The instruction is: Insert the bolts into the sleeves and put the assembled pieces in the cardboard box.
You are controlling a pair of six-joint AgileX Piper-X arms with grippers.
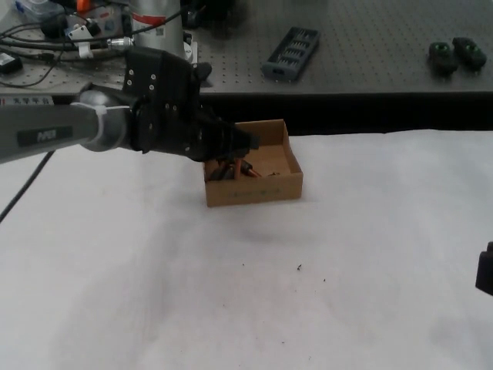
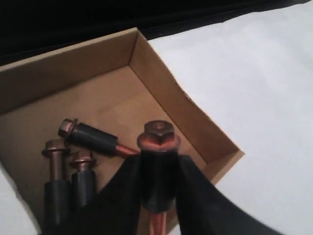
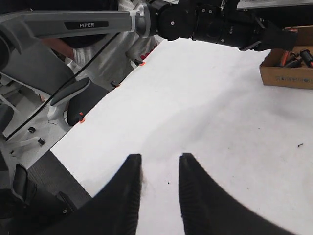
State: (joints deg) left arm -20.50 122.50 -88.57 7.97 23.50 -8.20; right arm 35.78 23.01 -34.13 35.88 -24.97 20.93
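Observation:
My left gripper (image 2: 159, 165) is shut on a copper bolt (image 2: 158, 138) with a black sleeve (image 2: 157, 183) on its shank, head up. It hangs over the near corner of the open cardboard box (image 2: 171, 93). Three assembled pieces lie in the box: one (image 2: 90, 137) across the floor, two (image 2: 56, 176) (image 2: 83, 177) side by side. In the high view the left gripper (image 1: 245, 141) reaches over the box (image 1: 254, 189). My right gripper (image 3: 157, 169) stands open over bare white cloth, far from the box (image 3: 286, 76).
A white cloth (image 1: 308, 293) covers the table. Behind it lies a black perforated bench with a bit holder (image 1: 291, 50), cables (image 1: 46, 31) and two dark parts (image 1: 457, 52). An office chair (image 3: 78, 98) stands past the table's edge.

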